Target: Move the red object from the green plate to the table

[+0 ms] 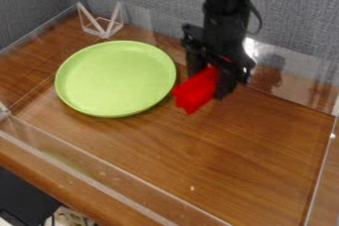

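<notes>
In the single camera view we count one red object (195, 92), one green plate (115, 77) and one gripper (212, 74). The gripper points down, clamped on the red object's upper end, holding it tilted just right of the plate's rim, over the table (199, 161). Clear acrylic walls (284, 66) edge the glossy wood-grain top; grey fabric hangs behind.

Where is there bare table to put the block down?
The table is bare from the plate across to the right wall and along the front wall. The gripper holds the block just right of the plate. A wire stand sits behind the plate.
</notes>
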### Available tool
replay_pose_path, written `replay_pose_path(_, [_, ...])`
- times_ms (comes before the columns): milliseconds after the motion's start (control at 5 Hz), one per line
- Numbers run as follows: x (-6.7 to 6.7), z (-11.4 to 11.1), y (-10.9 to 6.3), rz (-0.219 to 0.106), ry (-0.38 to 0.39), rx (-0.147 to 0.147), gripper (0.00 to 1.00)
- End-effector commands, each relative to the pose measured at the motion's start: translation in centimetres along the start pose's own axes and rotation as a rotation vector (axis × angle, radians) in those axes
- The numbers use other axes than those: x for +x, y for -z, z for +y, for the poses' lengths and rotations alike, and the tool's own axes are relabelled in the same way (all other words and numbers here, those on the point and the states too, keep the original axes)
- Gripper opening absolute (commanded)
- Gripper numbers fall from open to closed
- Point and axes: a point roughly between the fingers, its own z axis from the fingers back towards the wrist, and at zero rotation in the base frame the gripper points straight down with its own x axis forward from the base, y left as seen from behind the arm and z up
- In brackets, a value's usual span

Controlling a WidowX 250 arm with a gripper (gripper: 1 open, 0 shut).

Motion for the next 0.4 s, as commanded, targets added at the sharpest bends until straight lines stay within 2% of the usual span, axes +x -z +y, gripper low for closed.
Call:
replay_pose_path(0, [0.3, 0.2, 1.4, 0.014, 0.0, 0.005, 0.0])
replay_pose_path(200, [0.0, 1.5, 2.1, 0.028, -0.035, 0.003, 0.0])
